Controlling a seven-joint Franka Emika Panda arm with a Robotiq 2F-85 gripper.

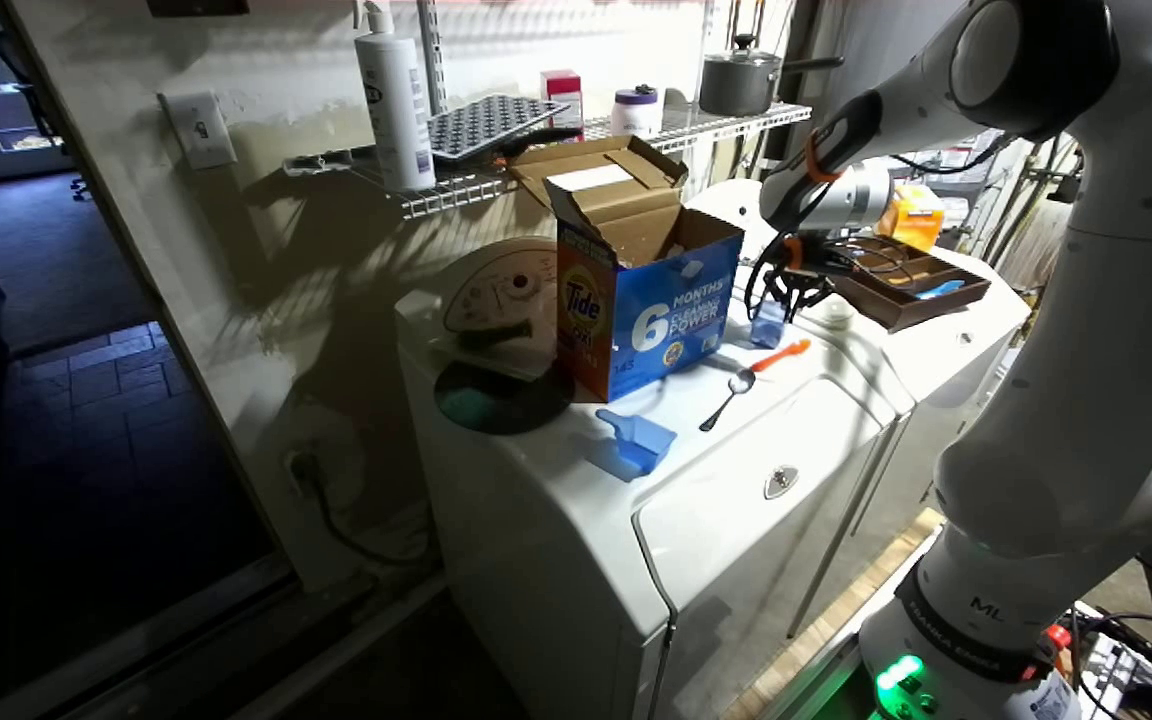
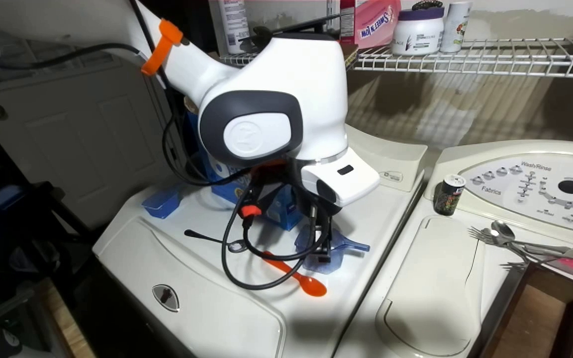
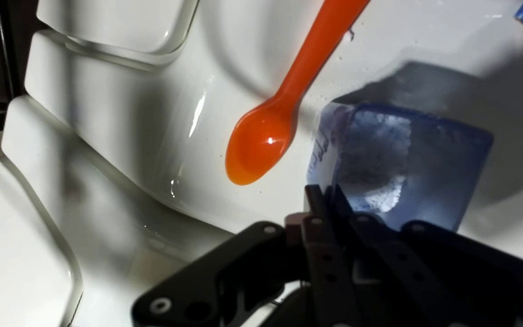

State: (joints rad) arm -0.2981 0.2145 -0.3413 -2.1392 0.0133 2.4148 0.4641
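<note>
Pincer [image 3: 328, 193] looks clenched on one thin wall of a blue scoop [image 3: 438, 172] sitting on the white appliance [image 2: 207, 298]. Gripped that off-centre, it could totally swivel and spill its white powder [image 3: 391, 193], or bump the orange spoon [image 3: 261, 141] beside it.

Arches the white Franka Panda arm [image 1: 1051, 350] over, bent at the elbow [image 1: 988, 50] — holds the wrist [image 2: 320, 99] low, points the Robotiq gripper [image 3: 328, 195] downward with black fingers [image 3: 318, 206] pinched close together.
</note>
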